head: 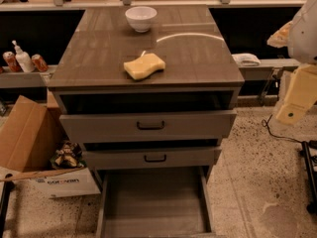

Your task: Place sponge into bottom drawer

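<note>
The pale yellow sponge [144, 65] lies on the grey-brown top of the drawer cabinet [198, 58], near its front edge and a little left of centre. The bottom drawer [153, 202] is pulled out furthest, towards me, and its flat floor is bare. The two drawers above it, with black handles, are partly pulled out. My cream-coloured gripper [296, 95] hangs at the far right edge of the view, off the cabinet's right side, higher than the cabinet top and well away from the sponge. It holds nothing that I can see.
A white bowl [141, 18] stands at the back of the cabinet top. An open cardboard box [29, 138] with clutter sits on the floor to the left. Bottles and cans [22, 59] stand on a low shelf at left. A white cloth [246, 59] lies on a ledge at right.
</note>
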`<state>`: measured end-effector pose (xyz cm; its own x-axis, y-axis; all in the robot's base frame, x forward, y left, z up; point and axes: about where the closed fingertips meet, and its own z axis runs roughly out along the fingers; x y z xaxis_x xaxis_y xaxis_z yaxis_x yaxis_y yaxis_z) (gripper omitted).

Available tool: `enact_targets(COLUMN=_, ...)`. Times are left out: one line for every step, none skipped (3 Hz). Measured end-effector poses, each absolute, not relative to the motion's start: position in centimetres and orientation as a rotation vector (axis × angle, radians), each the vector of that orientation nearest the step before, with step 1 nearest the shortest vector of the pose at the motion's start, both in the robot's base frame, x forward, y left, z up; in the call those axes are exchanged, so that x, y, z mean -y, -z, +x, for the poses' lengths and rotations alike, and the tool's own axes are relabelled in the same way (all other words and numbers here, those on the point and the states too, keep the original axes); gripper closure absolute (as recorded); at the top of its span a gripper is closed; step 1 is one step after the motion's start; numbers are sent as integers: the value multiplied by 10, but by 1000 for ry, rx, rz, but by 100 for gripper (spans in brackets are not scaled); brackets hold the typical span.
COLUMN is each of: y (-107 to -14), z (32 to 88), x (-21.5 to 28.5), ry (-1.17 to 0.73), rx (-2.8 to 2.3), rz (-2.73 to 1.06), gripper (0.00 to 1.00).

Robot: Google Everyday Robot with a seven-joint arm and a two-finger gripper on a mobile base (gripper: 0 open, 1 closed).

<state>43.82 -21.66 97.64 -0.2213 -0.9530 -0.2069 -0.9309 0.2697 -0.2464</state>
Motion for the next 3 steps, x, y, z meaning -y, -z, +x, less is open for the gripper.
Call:
enact_targets(y=-977, z=442, x=216, ry=99, rx=-2226, rz=-1713, gripper=0)
enact_targets(y=-970, z=481, x=207, ry=29, rx=-2185, rz=-1676, gripper=0)
enact_targets(y=-965, z=542, x=182, ry=-96, rx=-2106, rz=-1643, gripper=0)
